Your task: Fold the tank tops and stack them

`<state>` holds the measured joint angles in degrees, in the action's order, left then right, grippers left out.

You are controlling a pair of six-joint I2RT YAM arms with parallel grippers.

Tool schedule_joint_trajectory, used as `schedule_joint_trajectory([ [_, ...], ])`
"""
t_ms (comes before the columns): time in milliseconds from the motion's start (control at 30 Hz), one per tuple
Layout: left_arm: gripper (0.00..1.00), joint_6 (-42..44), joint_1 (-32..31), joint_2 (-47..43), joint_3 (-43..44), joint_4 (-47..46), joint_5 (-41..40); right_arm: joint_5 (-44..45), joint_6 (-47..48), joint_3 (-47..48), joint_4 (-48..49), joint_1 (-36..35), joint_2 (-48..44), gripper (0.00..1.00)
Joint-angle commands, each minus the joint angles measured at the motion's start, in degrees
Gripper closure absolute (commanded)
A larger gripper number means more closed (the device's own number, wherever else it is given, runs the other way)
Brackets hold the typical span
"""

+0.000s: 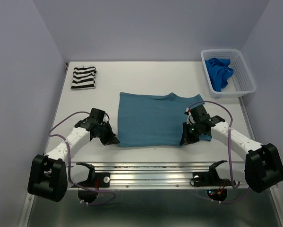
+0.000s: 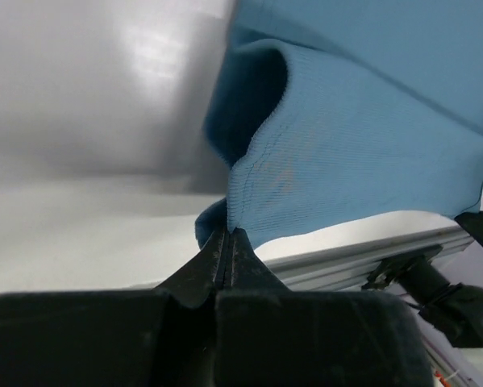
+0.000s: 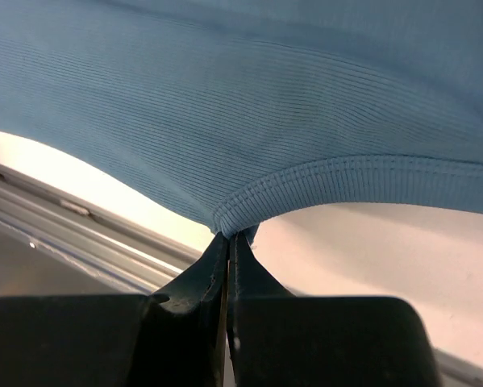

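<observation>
White table (image 1: 141,78): teal tank top (image 1: 153,118) lay flat mid-table, left gripper (image 1: 114,140) and right gripper (image 1: 184,140) each clamped on a near corner. Folding well likely meant lifting both corners level, keeping the hem taut.

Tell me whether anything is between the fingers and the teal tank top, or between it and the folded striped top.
Nothing visible. Both the left gripper and right gripper are already shut on the near edge of the teal tank top, and only bare table lies between it and the striped top.
</observation>
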<state>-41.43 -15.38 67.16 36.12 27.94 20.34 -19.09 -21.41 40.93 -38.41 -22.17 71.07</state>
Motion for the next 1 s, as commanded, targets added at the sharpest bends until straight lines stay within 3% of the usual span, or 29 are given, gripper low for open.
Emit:
schedule_joint_trajectory([
  [0, 1.0, -3.7, -1.4, -4.8, -5.9, 3.7, 0.9, -5.1, -3.5, -5.3, -0.4, 0.1, -3.0, 0.99],
  [333, 1.0, -7.6, -7.7, -12.2, -9.0, 4.0, 5.0, -1.7, -5.9, -4.3, -4.6, 0.1, -4.6, 0.94],
  [400, 0.84, -8.1, -9.8, -12.8, -9.0, 4.5, 5.9, 0.3, -7.3, -4.3, -5.3, 0.1, -4.8, 0.72],
  [433, 0.73, -8.2, -10.2, -12.7, -8.9, 4.7, 6.2, 1.5, -7.7, -4.0, -5.5, 0.1, -4.8, 0.36],
  [467, 0.57, -8.2, -11.2, -12.1, -8.3, 5.6, 6.9, 3.6, -7.8, -3.7, -6.4, 0.1, -4.9, 0.33],
  [533, 0.4, -7.7, -12.0, -11.4, -6.7, 7.2, 7.1, 4.4, -6.8, -2.5, -7.3, 0.1, -5.3, 0.29],
  [567, 0.19, -7.6, -12.6, -11.1, -5.8, 9.1, 6.0, 5.0, -5.8, -1.0, -7.6, 0.1, -6.5, 0.2],
  [600, 0.06, -6.9, -13.0, -11.0, -3.3, 10.1, 4.7, 6.2, -5.0, -0.2, -7.6, 0.1, -7.3, 0.0],
  [633, 0.01, -6.6, -13.1, -10.7, -1.7, 11.2, 3.3, 6.6, -4.3, 0.7, -7.5, 0.1, -8.2, 0.0],
  [800, 0.01, -3.0, -13.0, -3.5, 11.7, 16.1, -13.4, 9.8, -2.8, 5.5, 0.5, 0.1, -11.1, 0.0],
  [867, 0.01, -2.9, -12.9, 1.3, 16.4, 10.2, -18.3, 14.1, -3.1, 6.4, 6.0, 0.1, -8.9, 0.0],
  [967, 0.01, -0.9, -12.8, 8.9, 20.2, -1.9, -19.1, 22.4, -4.1, 8.4, 11.8, 0.1, -4.2, 0.0],
])
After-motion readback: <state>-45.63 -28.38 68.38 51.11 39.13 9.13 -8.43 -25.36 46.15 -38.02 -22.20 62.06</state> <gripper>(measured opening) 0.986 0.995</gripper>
